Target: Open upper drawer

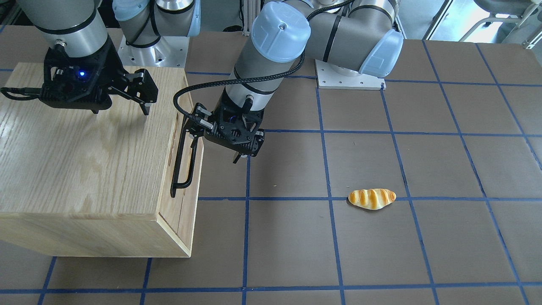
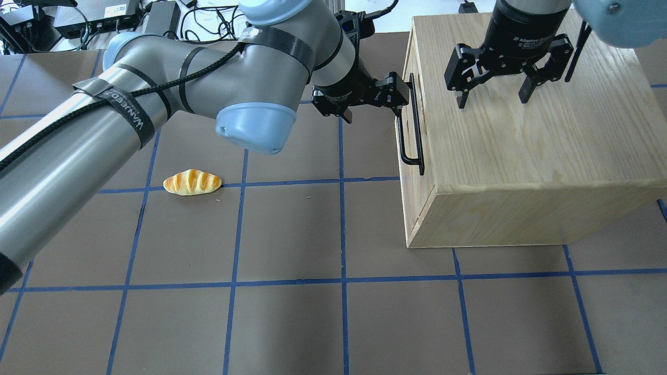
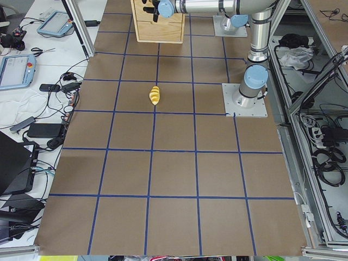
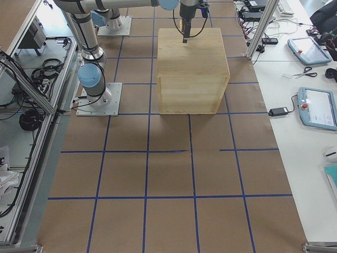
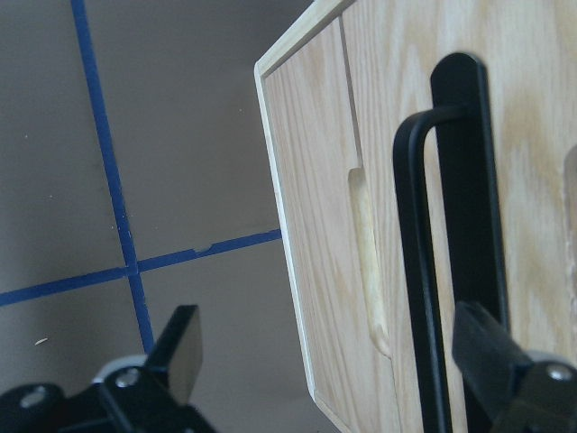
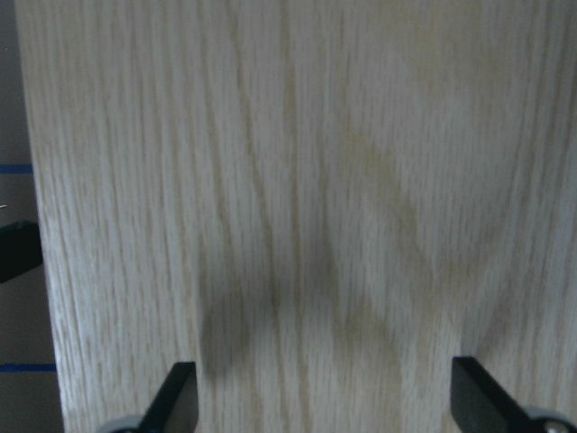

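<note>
Spread fingers (image 5: 185, 347) of the left tool (image 5: 335, 352) flank one end of the black bar handle (image 5: 464, 180), not closed on it; the upper drawer (image 5: 532, 90) looks shut just ahead. Stiff oak, likely sliding easily: grip mid-bar, pull straight. Open too, the right tool (image 2: 492, 101) hovers over the cabinet (image 2: 521, 156).

Left claw (image 2: 400, 95), top middle, is wide open and points down at a tilt. Right claw (image 2: 492, 100), top right, is open, pointing down.

Left wrist view: long black metal bar handle (image 5: 464, 198) of shallow light-oak upper drawer (image 5: 397, 72) runs off bottom edge; left claw (image 5: 334, 361) fingers cropped. Drawer interior hidden.
</note>
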You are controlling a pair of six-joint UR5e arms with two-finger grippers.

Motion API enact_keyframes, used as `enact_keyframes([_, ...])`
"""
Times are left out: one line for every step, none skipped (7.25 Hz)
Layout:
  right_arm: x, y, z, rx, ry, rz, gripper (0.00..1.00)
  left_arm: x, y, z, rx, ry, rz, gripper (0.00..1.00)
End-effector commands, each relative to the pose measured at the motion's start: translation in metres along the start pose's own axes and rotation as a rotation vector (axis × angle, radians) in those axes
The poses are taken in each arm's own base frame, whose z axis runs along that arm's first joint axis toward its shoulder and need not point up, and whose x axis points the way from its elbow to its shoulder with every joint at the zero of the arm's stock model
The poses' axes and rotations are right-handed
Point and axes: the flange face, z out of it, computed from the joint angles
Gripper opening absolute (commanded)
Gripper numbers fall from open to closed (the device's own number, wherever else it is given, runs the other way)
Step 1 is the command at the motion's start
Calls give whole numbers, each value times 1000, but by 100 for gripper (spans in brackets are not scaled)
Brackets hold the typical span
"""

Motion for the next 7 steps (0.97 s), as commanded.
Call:
enact_keyframes([0,0,1,-1,0,0,100,3,3,11,-18,-2,5,100])
enact_keyframes([0,0,0,0,0,0,100,3,2,18,-26,-5,6,100])
enact_keyframes([0,0,0,0,0,0,100,3,1,20,-29,-4,5,100])
enact_keyframes([0,0,1,-1,0,-1,100,3,1,21,-31,-4,4,100])
enact_keyframes([0,0,1,-1,0,-1,100,3,1,21,-31,-4,4,100])
enact_keyframes([0,0,1,-1,0,0,100,2,1,23,-35,-5,3,100])
enact_keyframes([0,0,0,0,0,0,100,2,1,26,-39,-7,3,100])
